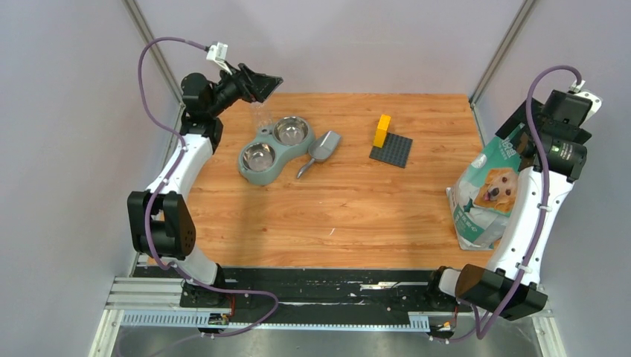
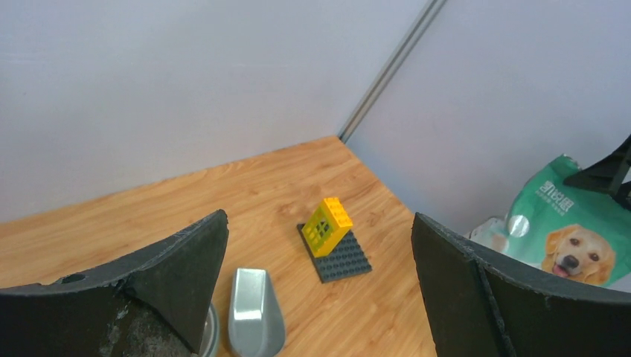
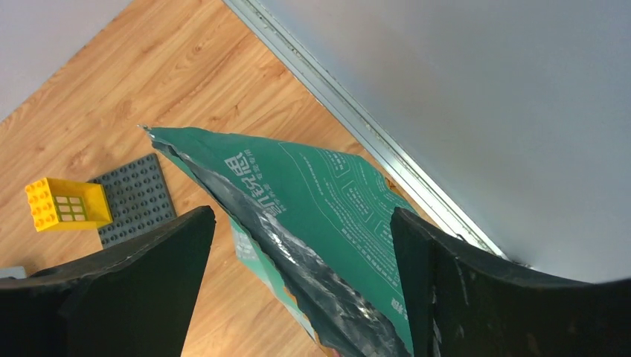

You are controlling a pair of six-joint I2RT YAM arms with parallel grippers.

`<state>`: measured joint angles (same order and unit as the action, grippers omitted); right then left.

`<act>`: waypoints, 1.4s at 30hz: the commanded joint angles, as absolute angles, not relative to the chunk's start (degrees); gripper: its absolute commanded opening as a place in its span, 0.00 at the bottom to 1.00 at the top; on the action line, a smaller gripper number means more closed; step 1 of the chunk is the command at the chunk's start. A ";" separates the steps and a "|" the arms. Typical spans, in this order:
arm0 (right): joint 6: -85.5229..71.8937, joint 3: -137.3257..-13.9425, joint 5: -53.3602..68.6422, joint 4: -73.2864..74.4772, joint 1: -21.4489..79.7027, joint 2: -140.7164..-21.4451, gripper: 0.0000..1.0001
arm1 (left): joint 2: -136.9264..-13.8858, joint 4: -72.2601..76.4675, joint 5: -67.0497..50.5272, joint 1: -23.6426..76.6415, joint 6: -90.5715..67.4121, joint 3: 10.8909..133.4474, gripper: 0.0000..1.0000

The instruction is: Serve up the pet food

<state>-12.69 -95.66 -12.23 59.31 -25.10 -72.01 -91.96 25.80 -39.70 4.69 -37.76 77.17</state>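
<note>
A light wooden tabletop with plank grain, seen from above. A grey-green double feeding bowl with two shiny metal cups sits on it, set on a diagonal. Just to the right of the bowl lies a grey metal scoop, its handle pointing toward the near edge. Farther right of the bowl, well apart, a dark grey studded baseplate lies flat, carrying a yellow brick. Farthest right of the bowl and nearer the front, a green-and-white bag printed with a golden dog stands at the tabletop's edge.

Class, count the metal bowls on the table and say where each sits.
2 bowls: one in the feeder's far compartment, one in its near compartment; none seems hidden.
</note>
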 commanded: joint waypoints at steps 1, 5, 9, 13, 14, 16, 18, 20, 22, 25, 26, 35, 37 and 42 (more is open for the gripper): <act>-10.87 -98.19 -10.27 62.26 -25.94 -71.58 0.83 | -91.41 31.21 -40.14 5.27 -40.24 80.58 1.00; -10.58 -99.53 -11.30 63.94 -26.00 -71.90 0.57 | -91.64 31.72 -39.66 5.27 -41.21 80.56 1.00; -10.47 -99.96 -11.86 63.92 -25.97 -72.06 0.33 | -91.31 32.23 -39.60 5.38 -41.98 79.83 1.00; -10.13 -101.29 -10.41 63.19 -26.01 -73.06 0.10 | -90.87 31.97 -39.56 5.37 -41.89 79.71 1.00; -10.03 -101.76 -9.59 62.89 -25.97 -73.27 0.04 | -90.70 31.94 -39.51 5.37 -41.85 79.63 1.00; -9.91 -102.11 -7.47 62.04 -25.97 -73.55 0.00 | -90.45 31.91 -39.49 5.36 -41.77 79.44 1.00; -9.88 -102.15 -3.82 60.78 -26.01 -73.52 0.00 | -90.18 31.72 -39.51 5.36 -41.54 79.21 1.00; -10.65 -102.09 1.61 59.44 -25.94 -73.61 0.00 | -89.91 31.20 -39.48 5.36 -41.06 79.05 1.00; -12.24 -101.81 7.66 58.08 -25.89 -73.96 0.00 | -89.63 30.72 -39.40 5.41 -40.63 79.04 1.00; -14.70 -100.43 15.78 55.48 -25.31 -74.04 0.00 | -89.05 30.50 -39.11 5.36 -40.45 78.56 1.00; -15.60 -99.63 17.78 54.40 -24.86 -73.77 0.00 | -88.91 30.50 -39.03 5.36 -40.43 78.39 1.00; -17.32 -90.70 39.72 47.73 -21.53 -69.54 0.00 | -85.76 28.22 -36.49 6.26 -37.38 75.23 1.00; -17.90 -89.47 43.10 46.06 -21.51 -68.42 0.00 | -85.44 27.23 -36.18 6.81 -36.69 75.10 1.00; -21.83 -88.54 48.79 42.34 -21.40 -67.67 0.00 | -85.42 26.17 -36.02 7.90 -36.30 74.82 1.00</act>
<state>-16.62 -87.94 36.58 54.72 -21.78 -70.43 -88.14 26.74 -36.80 6.90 -38.33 75.26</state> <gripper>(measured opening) 0.005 0.997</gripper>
